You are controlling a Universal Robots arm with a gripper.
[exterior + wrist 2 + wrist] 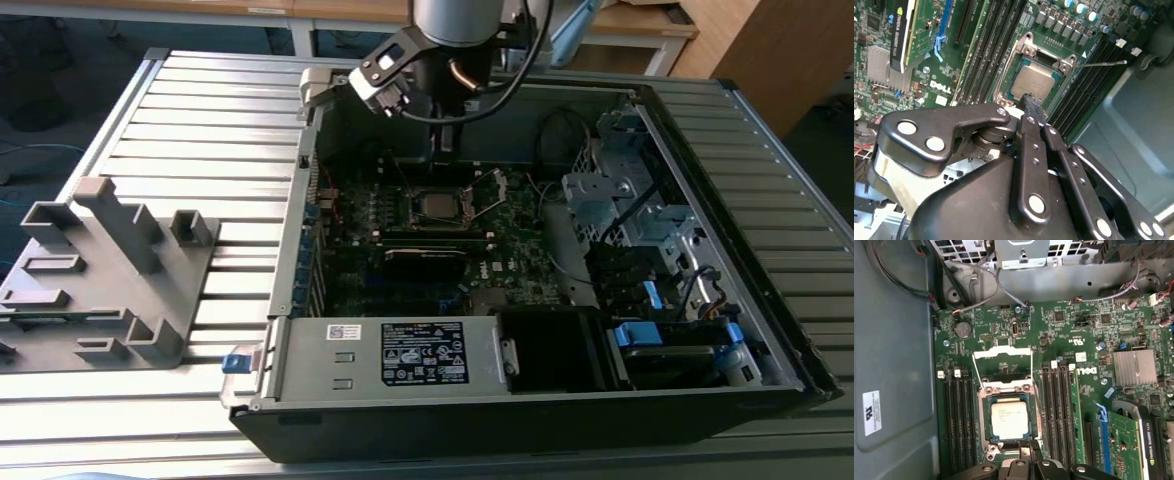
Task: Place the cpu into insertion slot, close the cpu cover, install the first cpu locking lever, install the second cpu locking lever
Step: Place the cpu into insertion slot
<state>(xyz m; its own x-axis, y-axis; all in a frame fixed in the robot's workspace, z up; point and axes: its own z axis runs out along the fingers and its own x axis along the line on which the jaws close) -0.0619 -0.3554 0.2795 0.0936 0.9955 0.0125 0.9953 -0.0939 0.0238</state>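
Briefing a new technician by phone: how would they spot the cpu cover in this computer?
Inside the open computer case, find the green motherboard and the socket holding the square silver cpu. The cpu cover is the silvery frame swung open at the socket's edge; unlike the solid chip, it has an empty square middle.

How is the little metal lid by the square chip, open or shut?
Open. In the first wrist view the cpu cover is swung back off the socket, and the cpu lies bare in it.
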